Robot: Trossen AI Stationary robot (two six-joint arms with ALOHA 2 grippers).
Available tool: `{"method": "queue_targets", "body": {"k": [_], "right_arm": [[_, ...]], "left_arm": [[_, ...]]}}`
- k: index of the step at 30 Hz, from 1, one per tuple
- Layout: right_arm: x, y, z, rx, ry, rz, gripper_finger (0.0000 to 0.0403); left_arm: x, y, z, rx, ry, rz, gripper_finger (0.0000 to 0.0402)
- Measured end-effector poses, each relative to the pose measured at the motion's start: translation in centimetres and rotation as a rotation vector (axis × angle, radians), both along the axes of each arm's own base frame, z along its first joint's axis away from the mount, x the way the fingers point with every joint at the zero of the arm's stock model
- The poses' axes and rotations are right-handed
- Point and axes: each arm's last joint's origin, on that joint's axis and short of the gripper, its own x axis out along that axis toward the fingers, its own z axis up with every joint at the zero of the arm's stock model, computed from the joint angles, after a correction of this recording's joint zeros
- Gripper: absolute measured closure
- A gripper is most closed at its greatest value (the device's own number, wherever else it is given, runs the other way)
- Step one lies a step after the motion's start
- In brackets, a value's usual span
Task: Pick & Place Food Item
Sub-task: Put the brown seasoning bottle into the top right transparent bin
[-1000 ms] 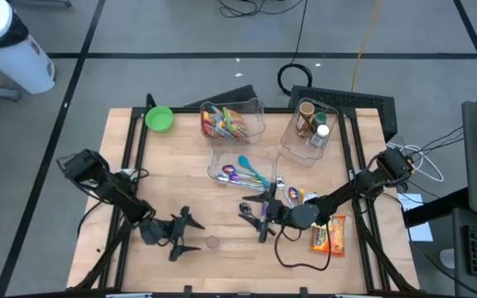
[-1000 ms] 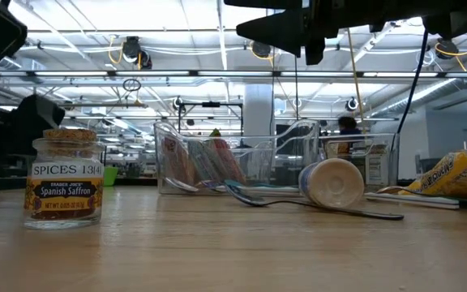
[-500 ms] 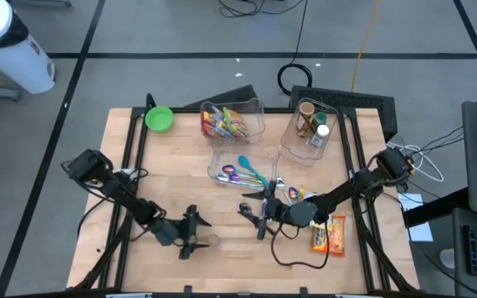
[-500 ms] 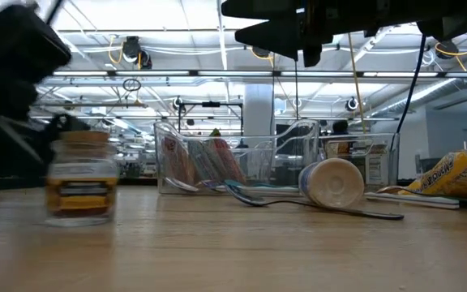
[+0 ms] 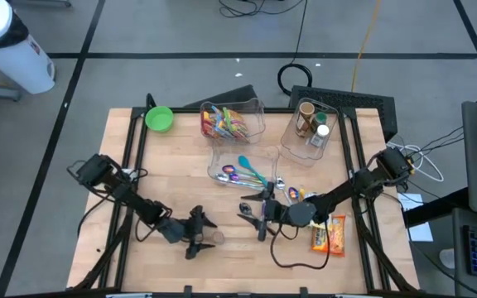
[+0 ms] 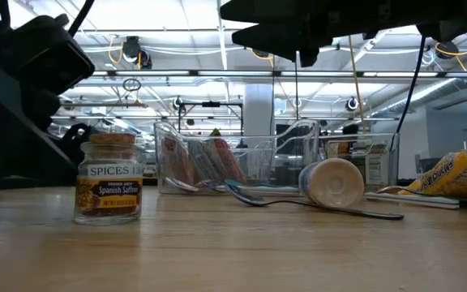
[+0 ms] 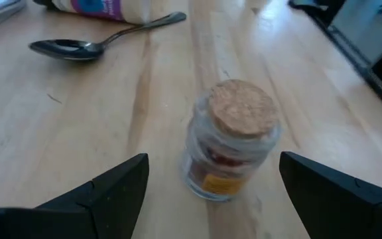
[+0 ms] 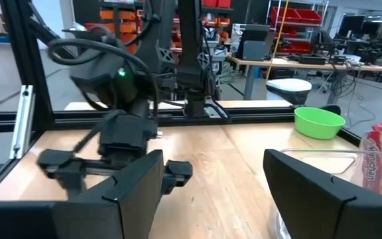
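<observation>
A small glass spice jar (image 7: 231,143) with a cork lid and an orange label stands upright on its base on the wooden table, near the front edge (image 6: 109,188). My left gripper (image 5: 203,237) is low over the table and open. Its two fingers (image 7: 111,192) stand on either side of the jar, with a gap showing on both sides. My right gripper (image 5: 255,217) hangs open above the middle of the table with nothing between its fingers. An orange snack packet (image 5: 328,234) lies flat at the front right.
A white bottle (image 6: 331,182) lies on its side beside a spoon (image 6: 314,207) in mid-table. Clear bins (image 5: 234,120) (image 5: 309,128) (image 5: 243,170) with packets, jars and utensils stand at the back. A green bowl (image 5: 159,118) sits at the far left.
My left gripper has travelled toward the table's right edge, staying low and open, until its fingers came around the spice jar. In the low view the jar has slid toward the right and slightly away from the near edge. It has stayed upright.
</observation>
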Motion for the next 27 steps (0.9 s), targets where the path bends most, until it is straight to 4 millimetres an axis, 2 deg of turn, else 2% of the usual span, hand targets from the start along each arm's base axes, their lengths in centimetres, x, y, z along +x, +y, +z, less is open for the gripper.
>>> {"method": "queue_targets", "body": {"k": [8, 17, 27], "right_arm": [[0.3, -0.7, -0.1, -0.005, 0.011, -0.022, 0.0149], [0.4, -1.1, -0.1, -0.006, 0.014, -0.033, 0.0149], [0.4, -1.1, -0.2, -0.008, 0.019, -0.032, 0.0149]], "left_arm": [[0.6, -0.4, 0.1, 0.027, 0.02, 0.009, 0.0055], [2.2, -1.5, -2.2, 0.03, 0.022, 0.037, 0.0055], [2.5, -1.7, -2.8, 0.066, 0.048, 0.014, 0.0055]]}}
